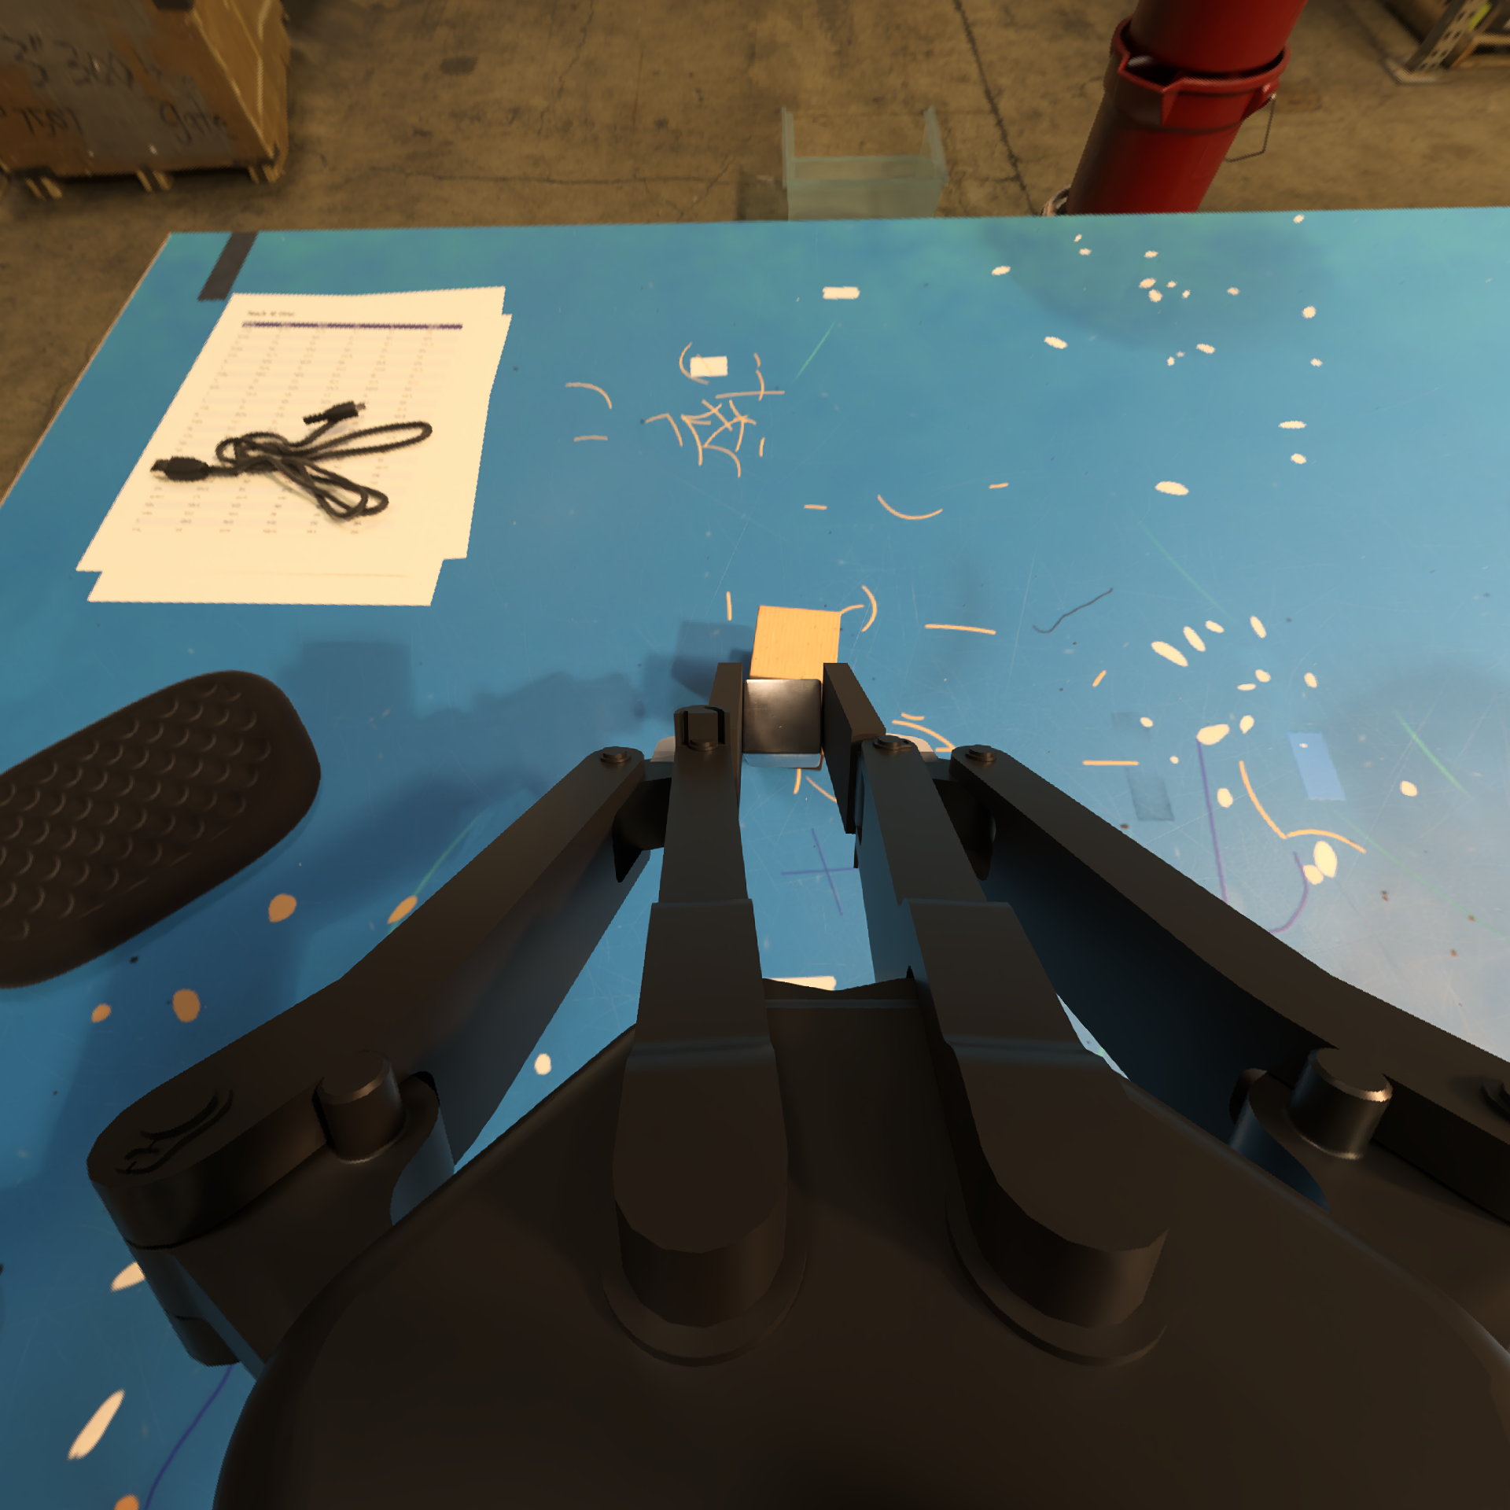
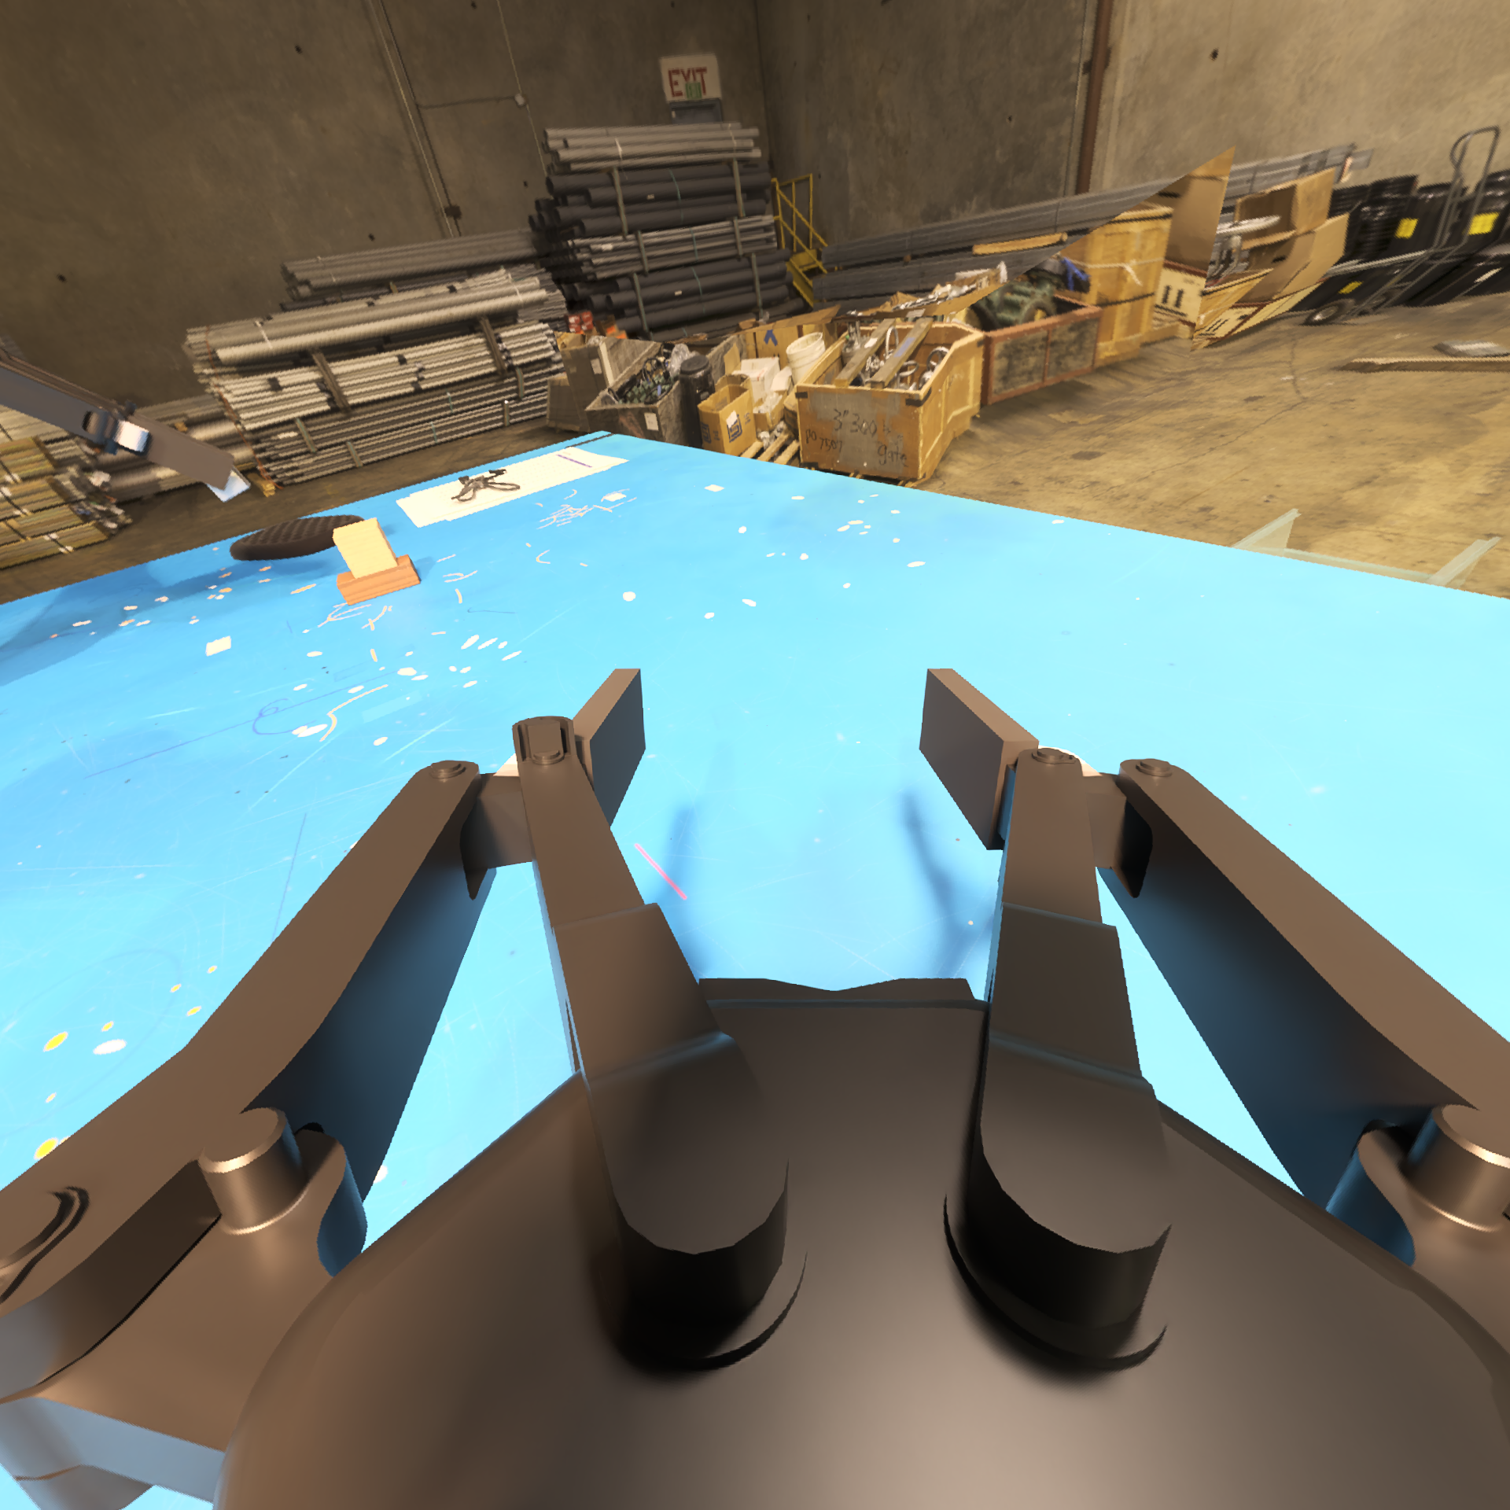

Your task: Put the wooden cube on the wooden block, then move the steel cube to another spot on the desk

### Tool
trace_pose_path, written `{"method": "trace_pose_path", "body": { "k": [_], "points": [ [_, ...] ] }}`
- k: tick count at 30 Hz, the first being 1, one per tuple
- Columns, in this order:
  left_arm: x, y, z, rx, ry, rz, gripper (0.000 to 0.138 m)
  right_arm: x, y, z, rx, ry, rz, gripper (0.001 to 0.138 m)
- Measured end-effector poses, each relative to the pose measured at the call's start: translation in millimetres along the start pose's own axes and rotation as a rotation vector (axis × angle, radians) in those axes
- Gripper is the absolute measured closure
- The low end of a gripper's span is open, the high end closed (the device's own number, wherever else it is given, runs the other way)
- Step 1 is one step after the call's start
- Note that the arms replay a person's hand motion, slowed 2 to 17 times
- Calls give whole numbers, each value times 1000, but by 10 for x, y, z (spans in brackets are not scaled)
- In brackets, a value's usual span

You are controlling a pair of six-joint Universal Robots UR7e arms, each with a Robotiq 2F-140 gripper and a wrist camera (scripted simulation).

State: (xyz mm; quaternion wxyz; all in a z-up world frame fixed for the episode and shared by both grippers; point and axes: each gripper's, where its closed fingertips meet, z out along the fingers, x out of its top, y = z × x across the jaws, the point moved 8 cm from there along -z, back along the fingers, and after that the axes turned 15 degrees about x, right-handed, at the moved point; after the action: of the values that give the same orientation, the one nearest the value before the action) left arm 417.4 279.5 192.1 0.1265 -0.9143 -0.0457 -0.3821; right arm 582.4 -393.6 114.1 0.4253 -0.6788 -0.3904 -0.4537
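Note:
My left gripper (image 1: 782,670) is shut on the dark steel cube (image 1: 780,715), which sits between the fingertips over the blue desk (image 1: 1062,531). Just beyond it shows the top of the light wooden cube (image 1: 797,641). In the right wrist view the wooden cube (image 2: 364,543) stands on the flat reddish wooden block (image 2: 380,582) at the far left of the desk (image 2: 817,572). The block is hidden in the left wrist view, and the steel cube is partly seen in the right wrist view, at my left fingertips at the far left. My right gripper (image 2: 783,678) is open and empty above bare desk.
A black oval pad (image 1: 139,817) lies at the left, also seen behind the block (image 2: 290,535). White paper sheets (image 1: 245,556) carry a coiled black cable (image 1: 302,462). A red pillar (image 1: 1177,106) and a clear bin (image 1: 866,171) stand past the far edge.

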Motion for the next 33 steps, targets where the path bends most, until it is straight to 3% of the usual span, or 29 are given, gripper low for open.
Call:
{"method": "trace_pose_path", "body": {
  "k": [12,33],
  "points": [
    [-197,10,316,15,-121,27,112,1,-15,19,7,17,7,53],
    [-236,162,625,-10,-198,83,112,-17,-14,62,18,-13,4,53]
  ]
}}
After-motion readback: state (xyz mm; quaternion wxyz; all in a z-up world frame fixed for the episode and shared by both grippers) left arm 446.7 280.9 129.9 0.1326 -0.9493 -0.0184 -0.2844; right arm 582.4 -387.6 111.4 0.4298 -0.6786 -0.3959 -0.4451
